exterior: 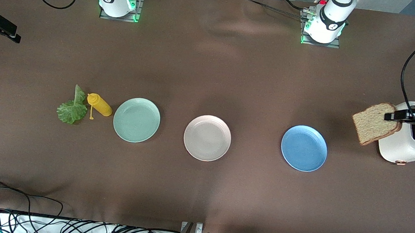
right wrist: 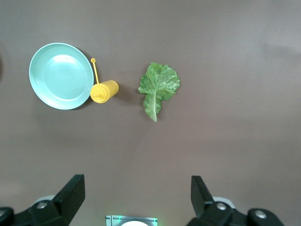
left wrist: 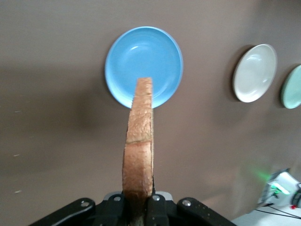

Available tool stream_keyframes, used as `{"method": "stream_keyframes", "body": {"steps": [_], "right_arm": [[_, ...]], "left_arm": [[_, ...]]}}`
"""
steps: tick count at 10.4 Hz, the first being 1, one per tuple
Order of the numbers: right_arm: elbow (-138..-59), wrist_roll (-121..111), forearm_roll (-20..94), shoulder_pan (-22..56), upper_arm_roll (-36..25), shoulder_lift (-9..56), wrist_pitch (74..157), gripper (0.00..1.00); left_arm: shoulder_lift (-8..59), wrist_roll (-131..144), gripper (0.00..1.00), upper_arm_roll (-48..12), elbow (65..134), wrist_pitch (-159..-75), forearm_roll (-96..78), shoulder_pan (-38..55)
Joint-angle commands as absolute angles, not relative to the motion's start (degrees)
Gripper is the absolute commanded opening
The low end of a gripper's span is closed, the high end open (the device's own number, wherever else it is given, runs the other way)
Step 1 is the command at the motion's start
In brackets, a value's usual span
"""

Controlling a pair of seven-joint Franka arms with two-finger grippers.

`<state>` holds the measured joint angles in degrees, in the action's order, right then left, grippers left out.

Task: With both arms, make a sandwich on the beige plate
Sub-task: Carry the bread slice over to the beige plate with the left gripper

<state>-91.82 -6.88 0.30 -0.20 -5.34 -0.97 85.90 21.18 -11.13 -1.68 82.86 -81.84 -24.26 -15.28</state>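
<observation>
I have the left end effector (exterior: 391, 117) clamped on a bread slice (exterior: 375, 123), held on edge in the air at the right edge of the front view, just over the white toaster (exterior: 405, 147) at the left arm's end of the table. In the left wrist view the slice (left wrist: 139, 150) stands up thin between the closed fingers, with the blue plate (left wrist: 143, 66) under its tip. The beige plate (exterior: 207, 137) sits in the middle of the front view, bare, between the blue plate and the mint-green plate (exterior: 136, 119). To do this step well, I judge I should carry the slice past the blue plate, level it flat above the beige plate, lower it until it nearly rests there, and only then let go, so it lands square inside the raised rim. The right end effector (right wrist: 137, 200) hangs at the upper left edge of the front view with its fingers spread wide and nothing in them; that arm waits. From its wrist view I see the lettuce leaf (right wrist: 158, 88) and the yellow squeeze bottle (right wrist: 104, 90) lying beside the mint-green plate. The table (exterior: 212, 74) wears a brown cloth with faint creases; black cables (exterior: 27, 217) trail along the bottom of the front view.
</observation>
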Motion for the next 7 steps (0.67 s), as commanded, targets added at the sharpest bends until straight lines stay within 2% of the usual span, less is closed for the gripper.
{"method": "stream_keyframes", "body": {"steps": [1,5,7], "right_arm": [[-91.0,-7.3,0.9,-0.4,-5.4,-0.2,85.5,1.0],[-91.0,-7.3,1.0,-0.5,-5.7,0.4,86.1,1.0],[-90.9,-7.3,1.0,-0.4,-6.3,0.4,86.2,1.0]], "left_arm": [[23.6,-6.8,0.0,-1.6,83.5,-87.4,-30.7,-11.3],[28.4,-4.2,0.0,-1.6,86.7,-97.1,-45.0,-3.5],[29.3,-4.2,0.0,-1.8,90.1,-107.3,-50.6,0.5]]}}
